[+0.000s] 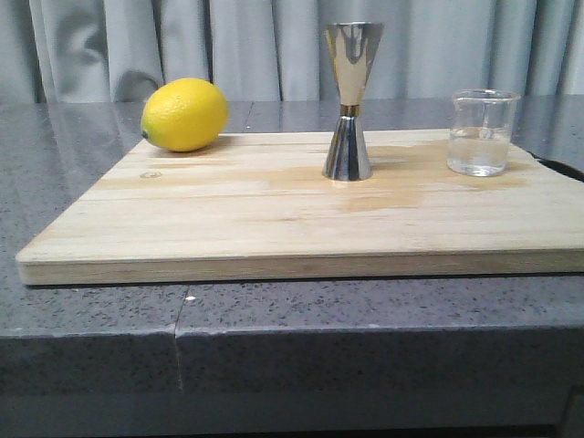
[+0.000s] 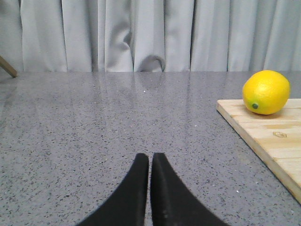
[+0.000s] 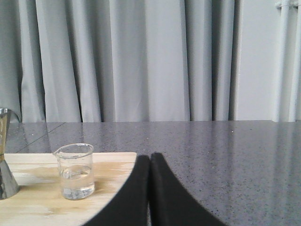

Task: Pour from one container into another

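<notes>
Counter edge: one dark grey speckled stone countertop [image 1: 100, 315], its front lip nearest the front camera, a thin seam running across it.
Board: one pale wooden cutting board [image 1: 228, 228], flat, straight grain, lying on the countertop; a darker damp-looking patch around the middle right.
Jigger: one steel jigger [image 1: 349, 100], shiny, hourglass shape with a thin gold band at the waist, upright near the board's middle towards the back.
Beaker: one clear glass beaker [image 1: 481, 132], short cylinder with flared rim and a small spout, partly filled with clear liquid, upright on the board to the right of the jigger, well apart from it, and shorter than it.
Lemon: one yellow lemon [image 1: 184, 114], smooth-dimpled skin, at the board's back left corner.
Left gripper [image 2: 150, 157]: black curved fingers pressed together, holding nothing, over bare countertop left of the board.
Right gripper [image 3: 150, 157]: black fingers likewise closed and empty, beside the board's right edge, near the beaker but not touching it.
Backdrop: grey pleated curtain [image 1: 228, 46].
</notes>
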